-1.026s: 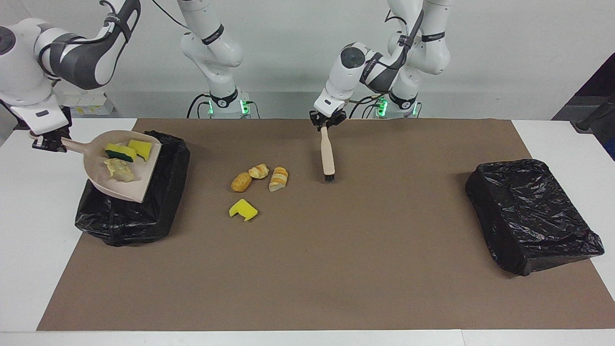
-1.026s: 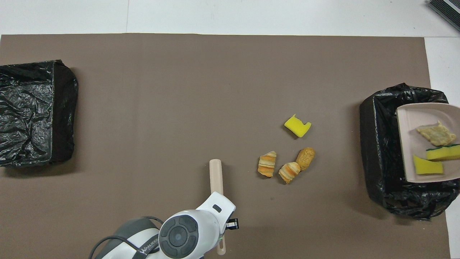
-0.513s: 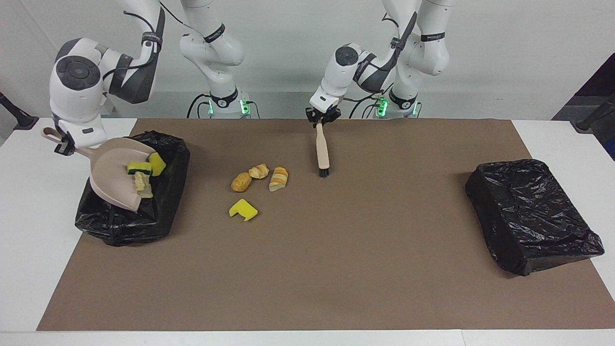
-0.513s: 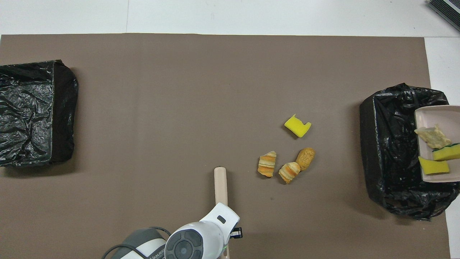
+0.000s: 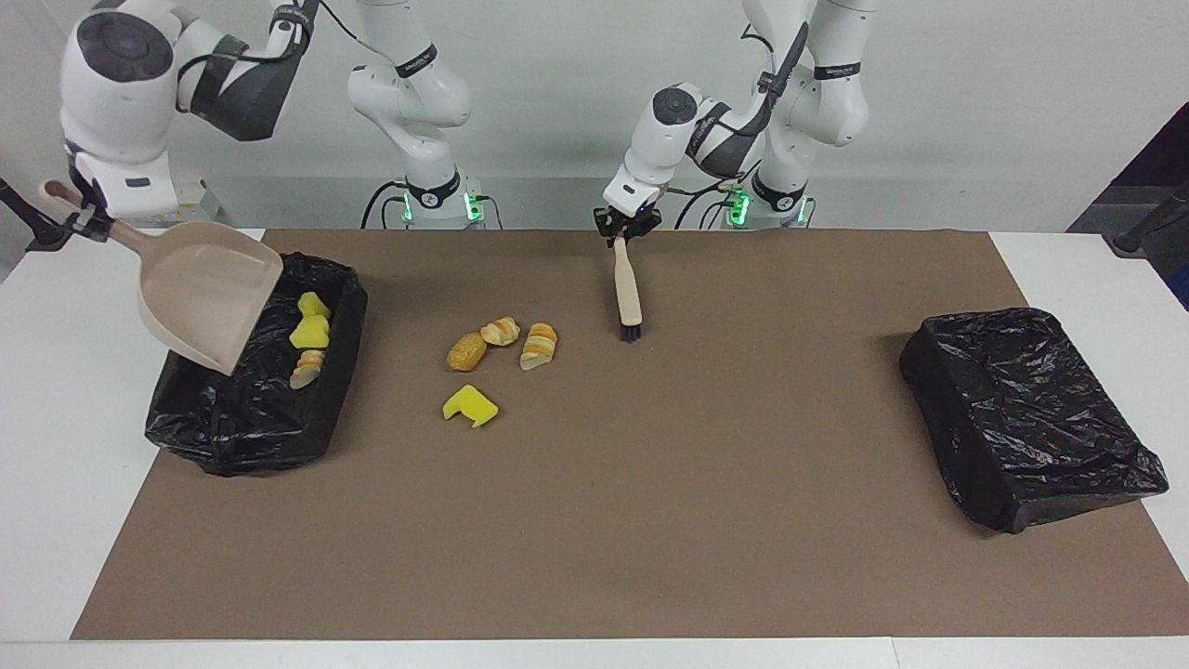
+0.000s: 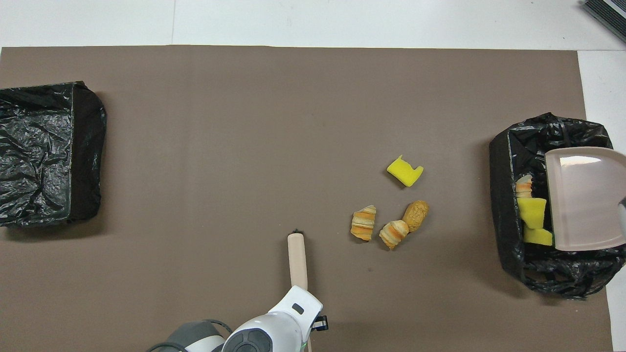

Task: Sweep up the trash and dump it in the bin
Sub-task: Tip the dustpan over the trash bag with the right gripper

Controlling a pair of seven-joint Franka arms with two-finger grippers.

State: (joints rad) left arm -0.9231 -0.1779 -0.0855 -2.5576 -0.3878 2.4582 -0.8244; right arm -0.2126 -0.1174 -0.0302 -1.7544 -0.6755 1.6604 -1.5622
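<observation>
The left hand, clamped on the handle of the beige black-bristled brush, is holding it bristles-down on the brown mat of the counter. The right hand is gripping the beige plastic dustpan, tilting it steeply over the black-lined bin at the right arm's end. Yellow sponge chunks and a bread scrap are lying inside that bin. Three golden-brown bread pieces are sitting on the mat between brush and bin, and a notched yellow sponge piece is lying farther from the robots. A second black-lined bin is sitting at the left arm's end.

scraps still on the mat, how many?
4: three bread pieces clustered mid-mat between the brush and the bin, plus a yellow sponge chunk just farther from the robots. None look hidden.
</observation>
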